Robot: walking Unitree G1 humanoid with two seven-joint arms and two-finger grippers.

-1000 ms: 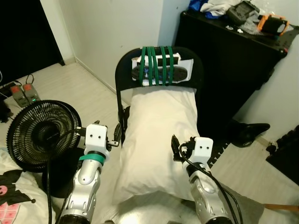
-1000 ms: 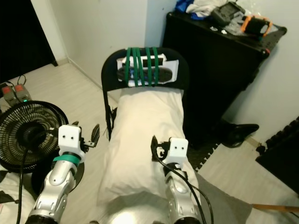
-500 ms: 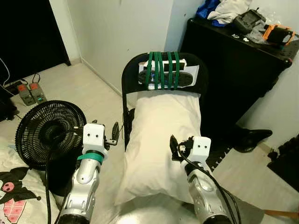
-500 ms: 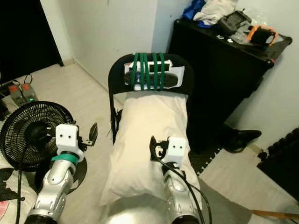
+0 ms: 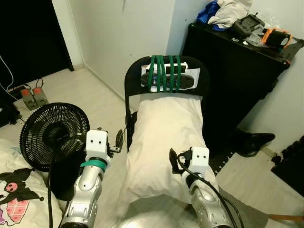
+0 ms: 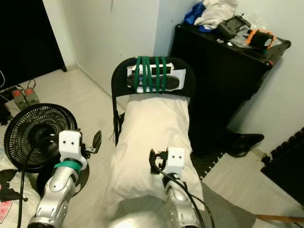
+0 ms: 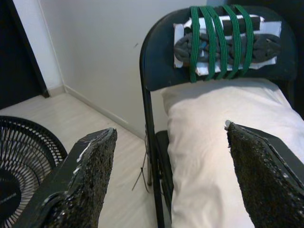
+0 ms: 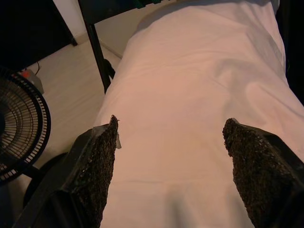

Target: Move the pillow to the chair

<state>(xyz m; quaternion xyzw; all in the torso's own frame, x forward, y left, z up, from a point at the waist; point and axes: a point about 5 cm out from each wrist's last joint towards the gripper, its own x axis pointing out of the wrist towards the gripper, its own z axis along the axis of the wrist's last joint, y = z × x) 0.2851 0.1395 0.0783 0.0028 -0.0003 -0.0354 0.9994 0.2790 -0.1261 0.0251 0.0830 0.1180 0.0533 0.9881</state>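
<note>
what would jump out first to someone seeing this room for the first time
A long white pillow lies on a black folding chair, its top against the backrest, where green cords bind a bundle. The open left end effector and right end effector hang near the pillow's lower half. A black fan stands on the floor to the left.

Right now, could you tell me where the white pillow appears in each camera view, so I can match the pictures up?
Left eye view: pillow at centre, on the chair, under the green-strapped backrest.
Right eye view: centre, slightly left.
Left wrist view: lower right, below the same backrest.
Right wrist view: across the middle.
Shared landmark: the black fan, on the pillow's left.
</note>
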